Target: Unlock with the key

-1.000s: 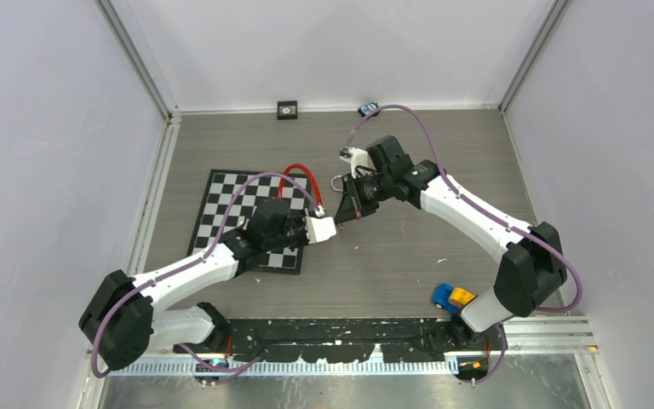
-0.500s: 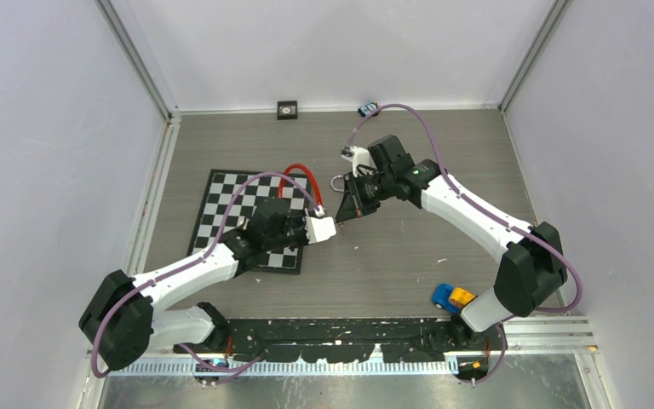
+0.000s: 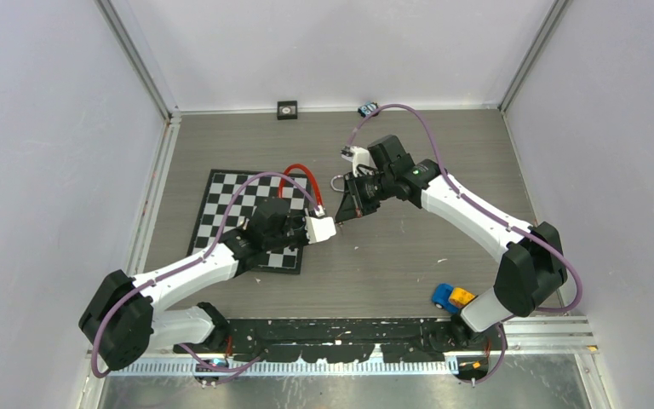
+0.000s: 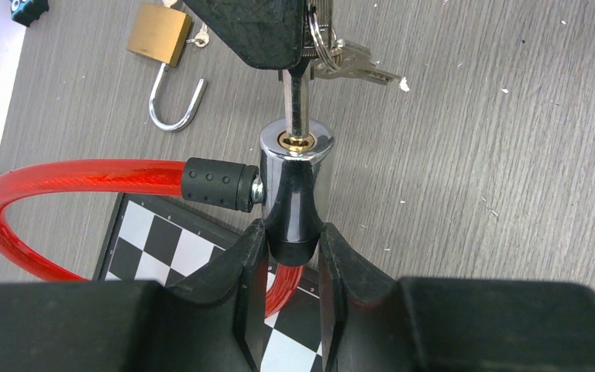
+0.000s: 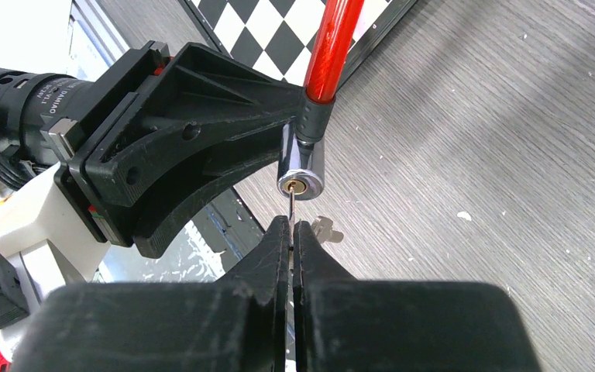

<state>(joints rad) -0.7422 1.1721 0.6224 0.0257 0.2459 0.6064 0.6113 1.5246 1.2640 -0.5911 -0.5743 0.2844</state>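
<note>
Key (image 4: 297, 101): silver. Its tip sits in the brass keyway on the end face of the lock (image 4: 297, 167). The bow is pinched between the fully closed fingers of the right gripper (image 5: 290, 230). Spare keys (image 4: 352, 63) hang on a ring beside that gripper.

Lock: chrome cylinder with a black neck, held off the table (image 3: 443, 170) near the right edge of the chessboard (image 3: 221, 204). The left gripper (image 4: 293, 242) is closed narrowly on the black neck, one finger on each side, and the keyway faces the right gripper.

Cable (image 4: 70, 174): red, joined to the side of the cylinder by a ribbed black collar. It curves away in a loop over the chessboard.

Padlock (image 4: 159, 35): brass, shackle swung open, lying flat on the table beyond the lock and apart from it.

Toy car (image 3: 451, 296): blue and yellow, on the table near the right arm's base, well apart from the lock.
</note>
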